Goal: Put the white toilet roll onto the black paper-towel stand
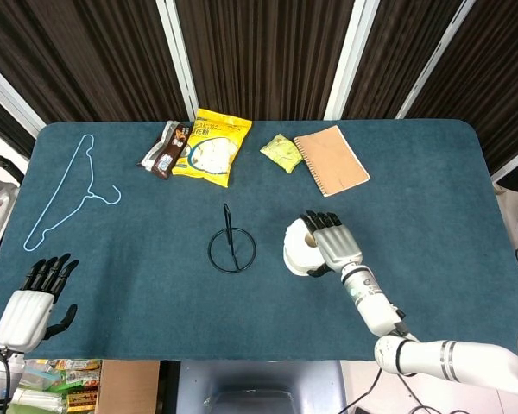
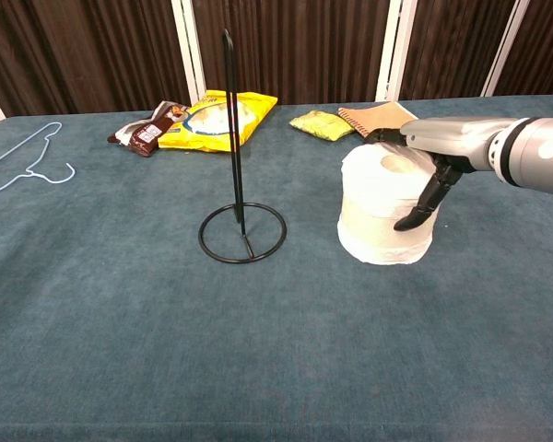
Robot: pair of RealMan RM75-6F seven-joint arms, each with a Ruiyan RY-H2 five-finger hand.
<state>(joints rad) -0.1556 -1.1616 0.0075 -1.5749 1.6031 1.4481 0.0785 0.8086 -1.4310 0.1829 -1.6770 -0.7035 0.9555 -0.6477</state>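
Observation:
The white toilet roll [image 1: 295, 251] [image 2: 381, 219] stands upright on the blue table, right of the black paper-towel stand [image 1: 231, 246] [image 2: 241, 234]. The stand's thin pole rises straight up from its ring base. My right hand [image 1: 330, 242] [image 2: 432, 150] lies over the roll's right half. Its fingers reach flat across the top, and its thumb hangs down the roll's near side, at or close to the paper. The roll still sits on the cloth. My left hand [image 1: 33, 300] hovers at the table's near left corner with fingers spread, holding nothing; only the head view shows it.
A light blue wire hanger [image 1: 69, 188] [image 2: 22, 162] lies at the far left. Along the back sit a brown snack pack [image 1: 166, 148], a yellow chip bag [image 1: 209, 148], a small yellow-green packet [image 1: 281, 153] and a tan notebook [image 1: 331, 160].

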